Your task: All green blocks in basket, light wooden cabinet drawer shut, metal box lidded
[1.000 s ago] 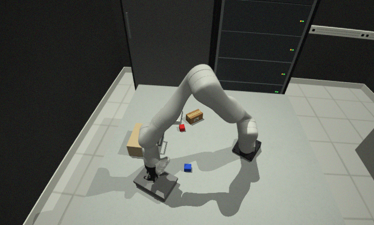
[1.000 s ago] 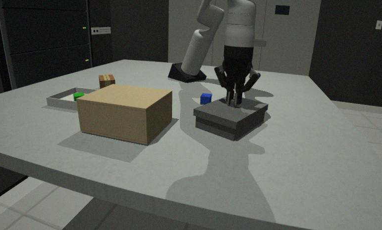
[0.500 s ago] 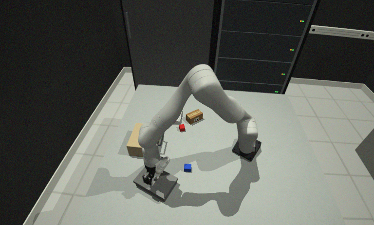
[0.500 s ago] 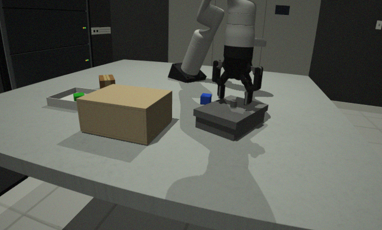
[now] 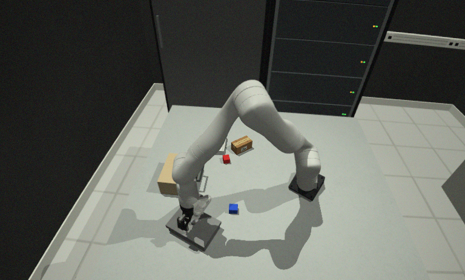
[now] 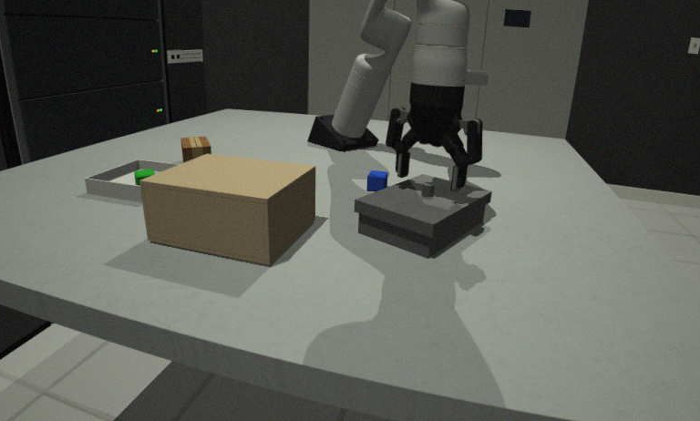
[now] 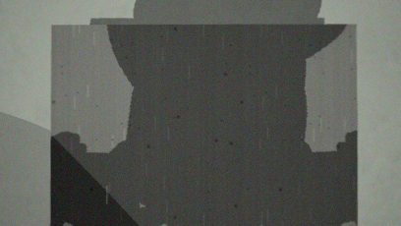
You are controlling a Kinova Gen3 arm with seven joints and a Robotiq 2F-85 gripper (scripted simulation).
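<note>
A grey metal box (image 6: pixel 420 220) sits on the worktop, its lid (image 6: pixel 395 200) seated flat. The gripper (image 6: pixel 428 180) hangs just above it, jaws spread wide and holding nothing, straddling the lid's small centre knob (image 6: pixel 427 189). The lid looks rigid, smooth and probably light; the knob is the place to pinch.

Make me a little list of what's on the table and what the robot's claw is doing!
gripper: open, holds nothing, fingers either side of the lid's knob
metal box: lid on
wooden cabinet: drawer side not visible from exterior view
basket: one green block visible inside
blue block: on table, beside box
red block: on table
cardboard box: near red block
</note>
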